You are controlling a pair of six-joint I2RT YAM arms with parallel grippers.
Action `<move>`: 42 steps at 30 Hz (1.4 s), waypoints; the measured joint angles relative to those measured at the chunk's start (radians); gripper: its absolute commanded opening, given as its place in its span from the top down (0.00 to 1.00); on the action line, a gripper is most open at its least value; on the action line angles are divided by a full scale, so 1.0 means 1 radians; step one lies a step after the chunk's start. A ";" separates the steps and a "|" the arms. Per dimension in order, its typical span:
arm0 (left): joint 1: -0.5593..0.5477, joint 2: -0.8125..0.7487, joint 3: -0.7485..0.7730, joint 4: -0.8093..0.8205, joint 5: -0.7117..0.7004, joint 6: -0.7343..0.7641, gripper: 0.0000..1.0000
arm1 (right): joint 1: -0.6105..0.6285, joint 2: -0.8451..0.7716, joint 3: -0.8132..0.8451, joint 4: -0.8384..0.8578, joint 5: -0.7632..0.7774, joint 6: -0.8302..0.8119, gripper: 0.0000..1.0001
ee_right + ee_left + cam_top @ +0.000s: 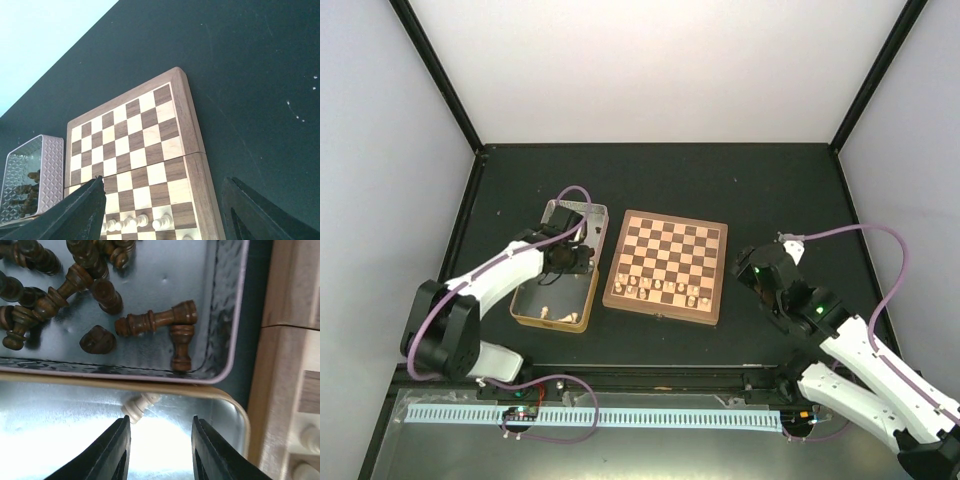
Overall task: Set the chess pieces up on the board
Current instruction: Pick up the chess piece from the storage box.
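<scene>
From above, the board point(666, 265) lies square in the middle of the table point(720, 180). Pale chess pieces point(660, 290) stand upright in rows along its near edge. To its left two containers sit end to end, a silver tray point(590, 208) farther off and a gold-rimmed tin point(532, 298) nearer, which holds what look like two pale pieces. The left gripper point(570, 258) hangs over their join. The right gripper point(755, 275) hovers off the board's right edge.

In the left wrist view the jaws are partly spread with nothing between them. Just ahead of the left finger point(112, 455) a pale pawn point(140, 406) lies on its side in the gold-rimmed tin, its long axis slanted and its base toward the fingers. Dark pieces point(156, 320) lie tumbled in the silver tray, the nearest one lying front to back.

In the right wrist view the jaws stand wide and empty above the board's near right corner.
</scene>
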 measured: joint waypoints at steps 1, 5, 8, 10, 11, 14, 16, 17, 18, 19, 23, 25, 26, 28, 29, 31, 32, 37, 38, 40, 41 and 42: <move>0.004 0.021 0.000 0.008 -0.006 0.008 0.66 | 0.000 0.002 0.006 0.000 -0.002 0.000 0.35; 0.021 0.085 -0.001 0.030 -0.014 0.029 0.66 | 0.000 0.005 0.013 0.000 -0.005 0.005 0.35; 0.031 0.124 -0.001 0.047 -0.016 0.038 0.66 | 0.000 0.016 0.014 0.000 -0.011 0.006 0.35; 0.032 0.150 -0.001 0.059 -0.018 0.042 0.66 | 0.000 0.027 0.017 -0.001 -0.014 0.005 0.35; 0.032 0.166 -0.001 0.064 -0.018 0.043 0.66 | 0.000 0.035 0.023 -0.002 -0.017 0.005 0.35; 0.032 0.201 -0.001 0.074 -0.017 0.047 0.68 | 0.000 0.053 0.041 -0.003 -0.019 0.004 0.35; 0.032 0.214 -0.001 0.075 -0.013 0.047 0.70 | 0.000 0.056 0.050 -0.003 -0.019 0.003 0.35; 0.032 0.216 -0.001 0.075 -0.013 0.046 0.71 | 0.000 0.056 0.054 -0.003 -0.019 0.002 0.35; 0.032 0.216 -0.001 0.075 -0.011 0.043 0.73 | 0.000 0.056 0.055 -0.003 -0.019 0.002 0.35; 0.032 0.216 -0.001 0.075 -0.010 0.038 0.75 | 0.000 0.056 0.056 -0.002 -0.019 0.002 0.35; 0.032 0.215 -0.003 0.075 -0.003 0.021 0.83 | 0.000 0.058 0.056 -0.002 -0.023 0.003 0.35; 0.032 0.215 -0.006 0.075 -0.002 0.019 0.82 | 0.000 0.060 0.056 -0.001 -0.027 0.003 0.35; 0.032 0.215 -0.006 0.074 -0.001 0.018 0.80 | 0.000 0.060 0.056 -0.001 -0.029 0.003 0.35; 0.032 0.215 -0.006 0.074 0.004 0.014 0.76 | 0.000 0.060 0.056 0.000 -0.030 0.003 0.35; 0.032 0.215 -0.006 0.074 0.009 0.014 0.76 | 0.000 0.060 0.056 0.000 -0.031 0.003 0.35; 0.032 0.215 -0.006 0.074 0.019 0.013 0.80 | 0.000 0.060 0.056 0.000 -0.032 0.003 0.35; 0.032 0.215 -0.006 0.075 0.021 0.012 0.82 | 0.000 0.060 0.056 0.001 -0.034 0.003 0.35; 0.032 0.213 -0.006 0.074 0.025 0.010 0.91 | 0.000 0.060 0.056 0.004 -0.037 0.003 0.35; 0.032 0.213 -0.007 0.074 0.025 0.008 0.91 | 0.000 0.060 0.056 0.007 -0.037 0.002 0.35; 0.032 0.206 -0.010 0.072 0.029 0.005 0.91 | 0.000 0.060 0.056 0.011 -0.040 0.000 0.35; 0.032 0.196 -0.016 0.068 0.032 0.003 0.91 | 0.000 0.060 0.055 0.016 -0.044 -0.003 0.35; 0.032 0.180 -0.023 0.059 0.035 0.001 0.91 | 0.000 0.060 0.055 0.026 -0.053 -0.010 0.34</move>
